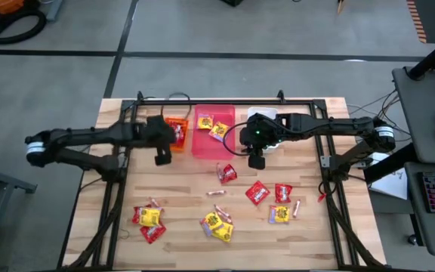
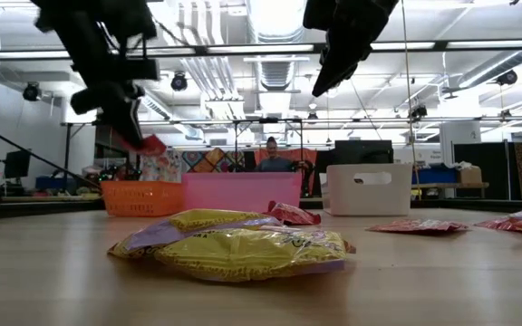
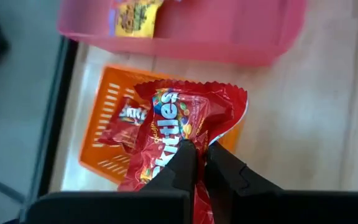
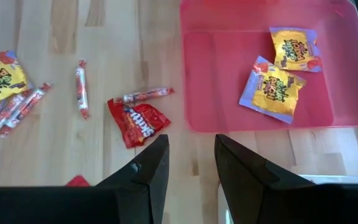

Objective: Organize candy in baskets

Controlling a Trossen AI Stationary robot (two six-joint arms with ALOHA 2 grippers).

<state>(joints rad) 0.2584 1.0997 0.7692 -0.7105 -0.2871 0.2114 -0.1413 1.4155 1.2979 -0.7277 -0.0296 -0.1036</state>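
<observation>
- Your left gripper (image 3: 199, 163) is clamped on a red packet (image 3: 185, 127), pinching it near one edge; in the left wrist view the packet hangs above the orange basket (image 3: 107, 146), which already holds one red packet (image 3: 128, 117).
- In the high view the left gripper (image 1: 162, 155) sits left of centre, at the near edge of the orange basket (image 1: 177, 134). Risk: the packet overhangs that rim, so on release it may catch the wall and land on the table (image 1: 180, 227) instead of inside.
- The grip is on the wrapper edge only. Risk: the packet swings or slips early if you move fast.
- The pink basket (image 1: 214, 140) stands just beside the orange one and holds two yellow packets (image 4: 273, 88). Risk: a drift toward the centre of the high view drops red among yellow.
- Your right gripper (image 4: 190, 163) has its fingers apart and holds nothing; it hovers at the near edge of the pink basket (image 4: 197, 81), above bare wood, with a red packet (image 4: 138, 122) and thin sticks (image 4: 81, 92) on the table in the left half of the right wrist view.
- In the high view both grippers lie near each other along the basket row. Risk: arm contact if both advance together.
- The white basket (image 2: 370, 188) stands right of the pink one in the low view; its contents cannot be seen.
</observation>
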